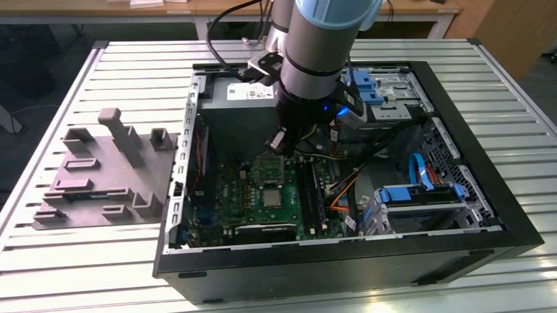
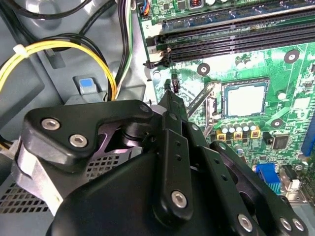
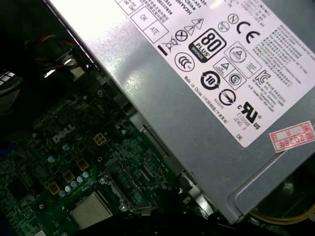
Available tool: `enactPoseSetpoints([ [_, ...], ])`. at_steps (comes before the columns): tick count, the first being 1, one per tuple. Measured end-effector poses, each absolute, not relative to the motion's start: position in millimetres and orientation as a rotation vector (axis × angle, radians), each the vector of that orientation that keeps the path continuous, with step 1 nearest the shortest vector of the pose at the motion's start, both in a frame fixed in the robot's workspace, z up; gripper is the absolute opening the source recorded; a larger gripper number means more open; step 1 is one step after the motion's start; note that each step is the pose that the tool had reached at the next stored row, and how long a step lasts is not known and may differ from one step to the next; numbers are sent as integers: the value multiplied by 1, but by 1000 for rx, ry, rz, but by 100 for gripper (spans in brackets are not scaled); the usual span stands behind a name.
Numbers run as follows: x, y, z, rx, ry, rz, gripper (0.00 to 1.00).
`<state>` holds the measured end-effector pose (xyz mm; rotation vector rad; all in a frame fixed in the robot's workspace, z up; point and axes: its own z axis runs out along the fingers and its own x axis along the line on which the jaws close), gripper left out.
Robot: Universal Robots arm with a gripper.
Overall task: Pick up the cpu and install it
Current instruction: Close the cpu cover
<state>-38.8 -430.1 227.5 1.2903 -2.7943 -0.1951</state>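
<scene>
The cpu point(image 2: 246, 100) sits flat in its socket on the green board point(image 1: 261, 195) inside the open computer case point(image 1: 487, 195) — also seen in the first wrist view point(image 3: 91, 211). The gripper point(image 1: 280, 145) hangs above the board, just beside the grey power supply point(image 3: 197, 83); its fingers are clenched. Yellow cables point(image 2: 54, 49) crowd nearby — a grey tray point(image 1: 100, 176) rests on the tabletop point(image 1: 70, 261).
</scene>
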Motion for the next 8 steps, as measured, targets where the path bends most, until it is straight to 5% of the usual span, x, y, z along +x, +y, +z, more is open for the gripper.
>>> enactPoseSetpoints([
  [8, -39, -430, 233, 1302, -2789, -198, 11],
])
